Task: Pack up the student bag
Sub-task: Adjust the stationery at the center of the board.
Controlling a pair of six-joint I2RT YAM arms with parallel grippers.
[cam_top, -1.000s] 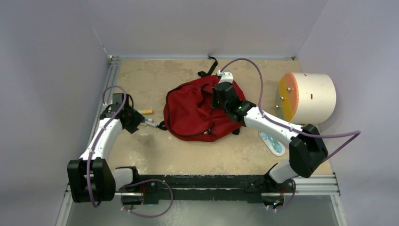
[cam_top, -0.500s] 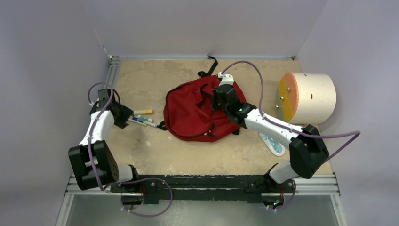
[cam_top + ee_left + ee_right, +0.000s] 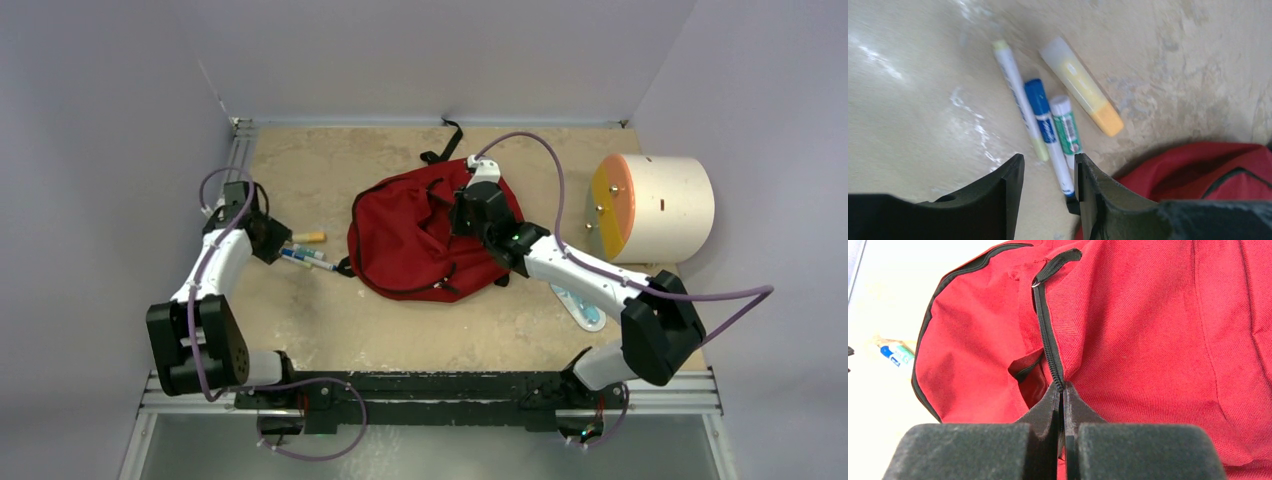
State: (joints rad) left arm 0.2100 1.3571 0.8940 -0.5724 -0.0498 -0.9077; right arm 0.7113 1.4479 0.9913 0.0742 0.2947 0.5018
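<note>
The student bag [image 3: 410,245], a dark-red backpack, lies in the middle of the table; it fills the right wrist view [image 3: 1148,330]. My right gripper [image 3: 462,210] [image 3: 1062,390] is shut on the bag's black zipper edge [image 3: 1047,335] at its top. My left gripper [image 3: 277,240] [image 3: 1048,165] is open just above the table, left of the bag. In front of its fingers lie three markers: a yellow-tipped one [image 3: 1018,100], a blue one [image 3: 1048,130] and a green-labelled one [image 3: 1066,127], and a clear tube with an orange cap [image 3: 1080,87]. The blue marker's end sits near the right finger.
A cream cylinder with an orange-yellow face [image 3: 655,205] stands at the right. A blue-and-white packet [image 3: 580,300] lies on the table under the right arm. A black strap [image 3: 445,145] trails behind the bag toward the back wall.
My left arm has shifted a little left and back, staying by the markers. My right gripper has stayed clamped on the bag's top, shifting only slightly.
</note>
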